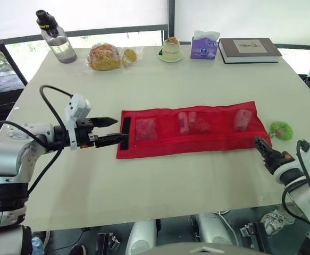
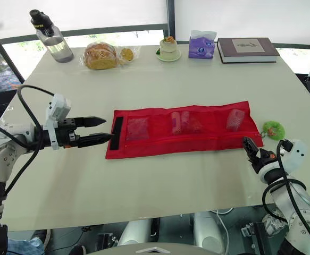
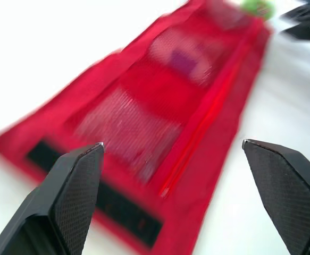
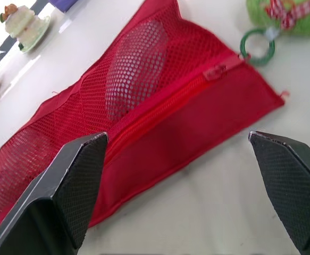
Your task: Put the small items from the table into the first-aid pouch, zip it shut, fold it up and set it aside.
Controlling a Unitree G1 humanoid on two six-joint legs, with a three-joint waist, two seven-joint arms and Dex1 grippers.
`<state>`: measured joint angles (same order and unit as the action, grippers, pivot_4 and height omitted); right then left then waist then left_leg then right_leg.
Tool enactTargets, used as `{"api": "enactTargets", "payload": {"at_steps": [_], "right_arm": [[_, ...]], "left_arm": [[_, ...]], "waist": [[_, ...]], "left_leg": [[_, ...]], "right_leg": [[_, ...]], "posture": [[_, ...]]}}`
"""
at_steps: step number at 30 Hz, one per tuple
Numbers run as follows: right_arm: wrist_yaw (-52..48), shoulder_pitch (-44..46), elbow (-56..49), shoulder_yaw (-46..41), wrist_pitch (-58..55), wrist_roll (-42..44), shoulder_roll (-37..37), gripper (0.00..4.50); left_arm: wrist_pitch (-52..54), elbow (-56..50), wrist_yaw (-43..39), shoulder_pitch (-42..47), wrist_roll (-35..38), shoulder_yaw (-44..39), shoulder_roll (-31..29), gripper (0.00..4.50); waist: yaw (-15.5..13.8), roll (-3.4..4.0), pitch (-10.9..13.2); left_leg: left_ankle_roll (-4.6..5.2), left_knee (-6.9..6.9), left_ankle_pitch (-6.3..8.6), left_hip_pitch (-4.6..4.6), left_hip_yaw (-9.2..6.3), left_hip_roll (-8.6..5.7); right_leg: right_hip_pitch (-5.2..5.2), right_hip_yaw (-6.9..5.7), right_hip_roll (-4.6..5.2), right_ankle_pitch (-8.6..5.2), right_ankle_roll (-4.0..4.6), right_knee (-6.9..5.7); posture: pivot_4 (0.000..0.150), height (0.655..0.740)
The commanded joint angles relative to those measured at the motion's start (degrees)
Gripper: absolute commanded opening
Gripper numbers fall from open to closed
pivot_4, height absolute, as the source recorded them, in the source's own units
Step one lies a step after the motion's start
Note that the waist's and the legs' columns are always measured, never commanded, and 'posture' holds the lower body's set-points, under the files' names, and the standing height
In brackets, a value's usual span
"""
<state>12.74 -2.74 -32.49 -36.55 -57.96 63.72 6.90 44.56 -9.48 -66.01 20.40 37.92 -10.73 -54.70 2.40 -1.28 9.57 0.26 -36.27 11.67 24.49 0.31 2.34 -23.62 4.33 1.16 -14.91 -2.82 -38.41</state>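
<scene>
The red first-aid pouch [image 1: 192, 139] is lying flat and fully unfolded near the middle of the surface [image 1: 144, 180], stretching lengthwise from the robot's left to its right. Three mesh pockets are sitting in a row along its far half, each holding something: a reddish packet [image 1: 145, 128] in the left one, pinkish rolls [image 1: 189, 122] in the middle one, a pale item [image 1: 242, 119] in the right one. A zipper [image 4: 165, 109] is running lengthwise below the pockets, looking closed, with its slider [image 4: 217, 71] sitting at the right end. A black strip [image 1: 126, 127] is crossing the left end. A green ring [image 4: 257, 45] and a fuzzy green charm [image 1: 281, 130] are lying just beside the right end.
</scene>
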Motion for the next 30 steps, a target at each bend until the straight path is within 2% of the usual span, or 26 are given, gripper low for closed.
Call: {"api": "enactTargets", "payload": {"at_steps": [1, 5, 10, 20, 21, 22, 25, 27, 30], "right_arm": [[7.5, 1.0, 0.6, -0.3, 2.3, 8.0, -1.3, 4.50], [15.1, 3.5, 3.5, 0.8, 6.8, 15.2, -3.0, 4.50], [21.4, 6.4, 6.5, 2.4, 13.4, 20.1, -3.9, 4.50], [16.0, 5.7, 10.2, 6.0, 23.0, 18.1, -4.5, 4.50], [15.0, 5.5, 10.3, 6.5, 23.5, 17.6, -4.3, 3.91], [14.4, 5.2, 10.4, 6.9, 23.8, 17.2, -4.1, 3.73], [9.8, 5.2, 11.3, 8.7, 25.1, 13.8, -2.9, 2.42], [8.5, 5.2, 11.9, 9.3, 26.0, 12.2, -2.8, 1.74], [6.8, 4.7, 11.6, 10.1, 27.3, 10.4, -2.6, 0.39]], "left_arm": [[1.3, -8.1, -1.6, 3.5, 4.9, 1.0, 0.4, 4.42], [4.0, -13.6, -0.9, 7.5, 8.6, 4.0, 1.9, 4.42], [4.6, -16.3, -0.2, 12.0, 8.3, 8.8, 3.3, 4.42], [5.3, -16.1, 1.1, 16.4, 9.1, 11.0, 5.7, 4.42], [5.3, -16.0, 1.1, 16.5, 9.1, 11.0, 5.7, 4.50], [5.2, -16.0, 1.1, 16.4, 9.1, 11.0, 5.7, 4.50], [5.0, -15.7, 1.2, 16.5, 8.9, 11.3, 5.9, 4.50], [4.9, -15.3, 1.4, 16.7, 8.6, 11.4, 6.2, 4.50], [4.7, -14.6, 1.4, 17.1, 8.4, 11.4, 6.4, 4.50]], "waist": [[0.0, 0.00, 0.0], [0.2, 0.01, 0.0], [0.1, 0.04, 0.0], [0.2, 0.05, 0.0], [0.2, 0.05, 0.0], [0.2, 0.06, 0.0], [0.2, 0.09, 0.1], [0.1, 0.11, 0.1], [0.1, 0.11, 0.1]], "left_leg": [[0.00, 0.00, 0.00, 0.05, -0.03, -0.01], [0.00, 0.00, 0.00, 0.14, -0.19, -0.11], [0.01, 0.00, -0.01, 0.16, -0.47, -0.08], [0.02, -0.07, -0.01, 0.19, -0.51, -0.09], [0.02, -0.08, -0.01, 0.19, -0.50, -0.09], [0.02, -0.08, -0.01, 0.19, -0.50, -0.09], [0.02, -0.08, -0.01, 0.17, -0.50, -0.09], [0.02, -0.09, -0.01, 0.17, -0.50, -0.09], [0.02, -0.09, -0.01, 0.17, -0.52, -0.09]], "right_leg": [[-0.02, -0.03, -0.01, 0.01, -0.01, 0.02], [-0.02, -0.15, -0.16, 0.12, -0.21, 0.09], [0.00, -0.34, -0.31, 0.12, -0.21, 0.05], [0.03, -0.36, -0.32, 0.11, -0.24, 0.05], [0.03, -0.35, -0.32, 0.11, -0.24, 0.05], [0.03, -0.35, -0.32, 0.11, -0.24, 0.05], [0.03, -0.35, -0.33, 0.11, -0.23, 0.02], [0.03, -0.35, -0.33, 0.11, -0.23, 0.01], [0.03, -0.36, -0.34, 0.11, -0.23, -0.01]], "posture": [[0.150, 0.7400], [0.150, 0.7400], [0.150, 0.7400], [0.150, 0.7400], [0.150, 0.7400], [0.150, 0.7400], [0.150, 0.7400], [0.150, 0.7400], [0.150, 0.7400]]}}
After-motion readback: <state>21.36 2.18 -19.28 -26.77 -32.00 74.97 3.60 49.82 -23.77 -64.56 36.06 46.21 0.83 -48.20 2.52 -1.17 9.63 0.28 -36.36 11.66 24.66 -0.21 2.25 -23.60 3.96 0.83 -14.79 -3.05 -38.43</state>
